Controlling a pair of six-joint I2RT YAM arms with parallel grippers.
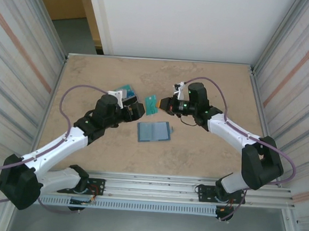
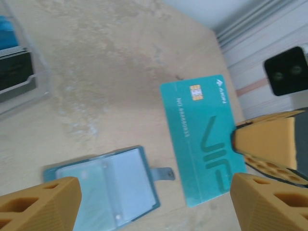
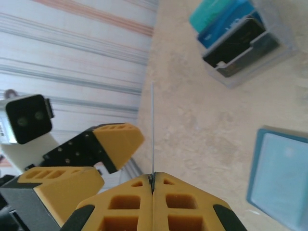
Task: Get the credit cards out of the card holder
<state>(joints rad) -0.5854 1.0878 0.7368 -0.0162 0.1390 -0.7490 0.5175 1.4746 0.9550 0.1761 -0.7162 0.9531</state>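
Right tool clenched on a teal credit card
Left tool released just beside it; the card holder lies open on the table, near the card, which seems held clear

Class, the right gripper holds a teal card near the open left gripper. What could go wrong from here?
1. The right gripper pinches the teal card by one edge only, so it might pivot or slip out.
2. The open left gripper sits close beside the right one; a handover could make them collide.
3. The card holder lies open and unheld on the table, so a low pass could nudge it.
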